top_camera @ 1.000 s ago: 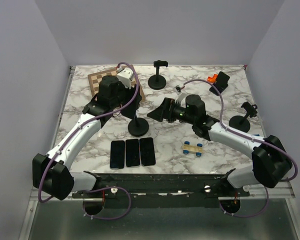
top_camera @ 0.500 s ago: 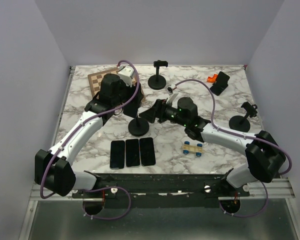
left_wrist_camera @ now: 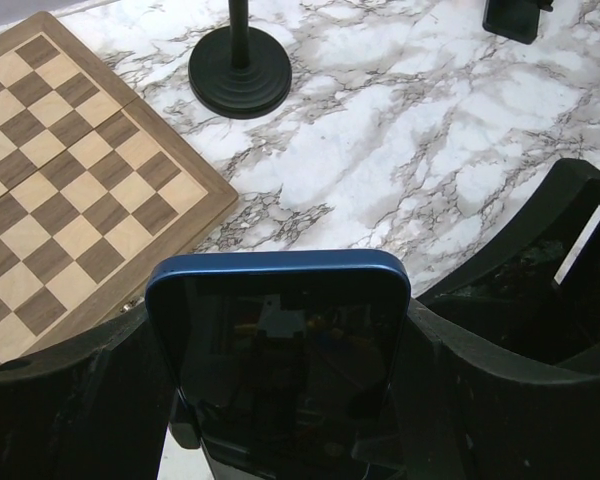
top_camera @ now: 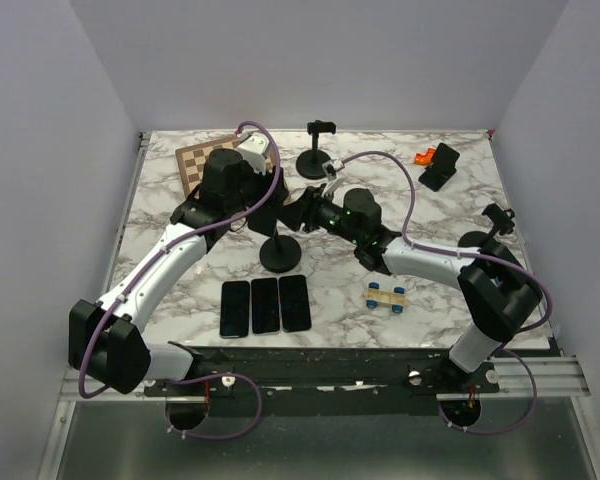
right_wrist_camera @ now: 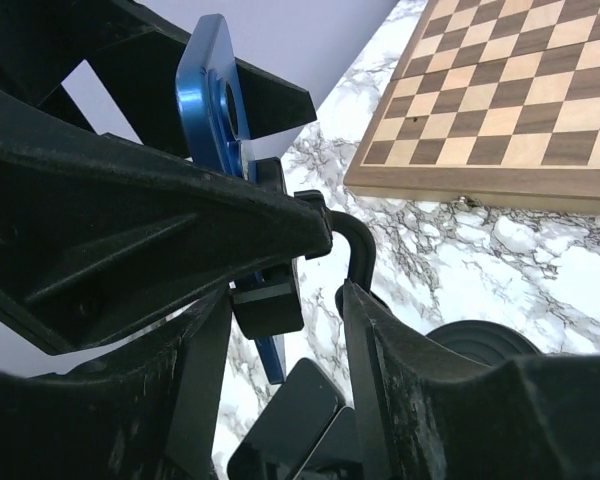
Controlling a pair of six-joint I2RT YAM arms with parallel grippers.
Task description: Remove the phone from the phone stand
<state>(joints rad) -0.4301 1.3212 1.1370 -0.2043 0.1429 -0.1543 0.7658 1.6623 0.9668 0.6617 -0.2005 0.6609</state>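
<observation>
Blue-cased item: blue phone, dark screen, one unit.

Location: seated in the clamp of the phone stand, mid-way across the marble table, near the chessboard, between both grippers.

Holder, left: left gripper, fingers pressed against both long edges of the phone, grasping it.

Holder, right: right gripper, fingers set either side of the clamp. They merely flank it, still closing.

Orientation: long axis runs across the left gripper's fingers. The rounded short edge points upward. The screen faces the left wrist camera. The blue back faces the right gripper, whose camera sees the phone nearly edge-on. Tilt from vertical: not determinable.

Step in hand (judged): grip secured, phone not yet freed from the clamp.

Next move (judged): draw the phone out of the clamp along its own long axis, without twisting. The right gripper should steady the stand so that it neither lifts nor tips.
</observation>
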